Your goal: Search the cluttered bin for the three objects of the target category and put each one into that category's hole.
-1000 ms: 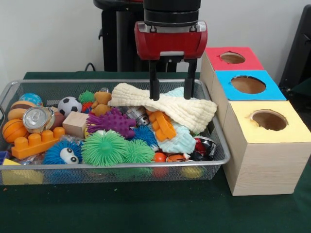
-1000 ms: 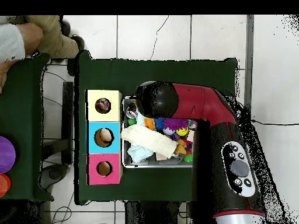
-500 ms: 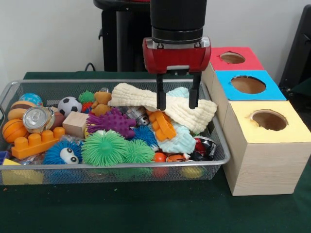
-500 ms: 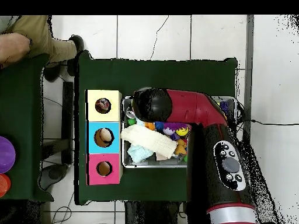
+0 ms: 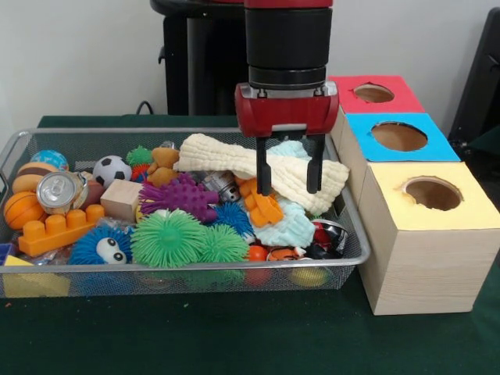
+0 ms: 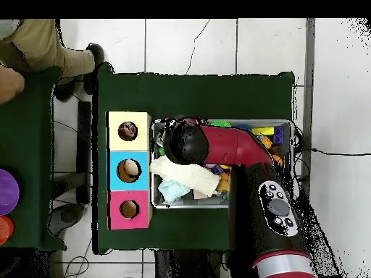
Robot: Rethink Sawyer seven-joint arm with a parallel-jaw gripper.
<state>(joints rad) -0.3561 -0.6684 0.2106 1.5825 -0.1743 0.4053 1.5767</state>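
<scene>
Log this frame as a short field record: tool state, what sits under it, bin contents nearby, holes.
tool: open, fingers above the cream cloth
cream cloth: draped over the clutter at the bin's box end
under the cloth: orange plastic toy, pale blue cloth
mesh bin: full of toys
other items: soda can, green spiky ball, soccer ball
holes: yellow box, blue box, red box
held: nothing

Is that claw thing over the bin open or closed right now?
Open: the tool has its two black fingers spread apart over the cream knitted cloth.
</scene>
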